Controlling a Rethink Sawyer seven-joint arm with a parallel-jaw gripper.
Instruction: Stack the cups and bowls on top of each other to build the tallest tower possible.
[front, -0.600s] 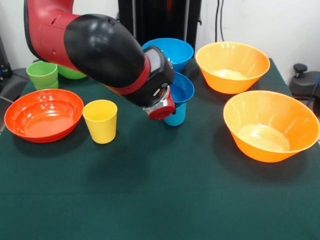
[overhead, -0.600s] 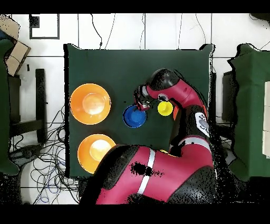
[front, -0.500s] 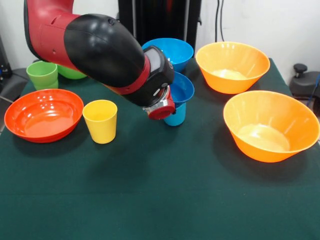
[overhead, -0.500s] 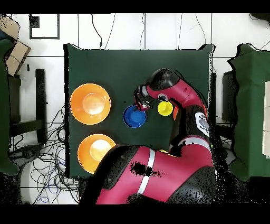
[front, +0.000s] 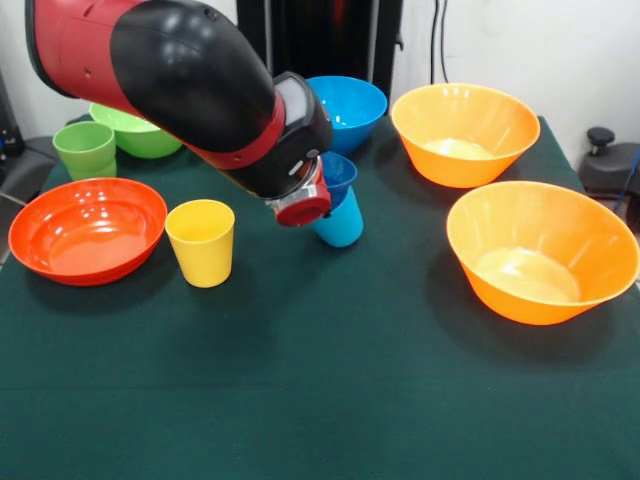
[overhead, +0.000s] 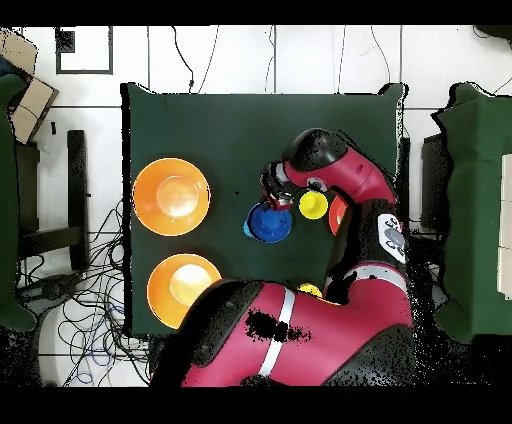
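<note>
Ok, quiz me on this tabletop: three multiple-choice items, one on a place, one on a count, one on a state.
1. Where does the yellow cup stand relative to the red-orange bowl?
A. inside it
B. upside down on top of it
C. beside it, on the table

2. How many large orange bowls are there?
A. one
B. two
C. three

3. How does the light blue cup sit?
A. tilted, under the small dark blue bowl
B. lying flat on its side, alone
C. nested inside an orange bowl

Answers:
1 C: the front view shows the cup on the green cloth, just outside the bowl's rim.
2 B: two show in both views.
3 A: its base leans to one side, with the dark blue bowl above it.
</note>
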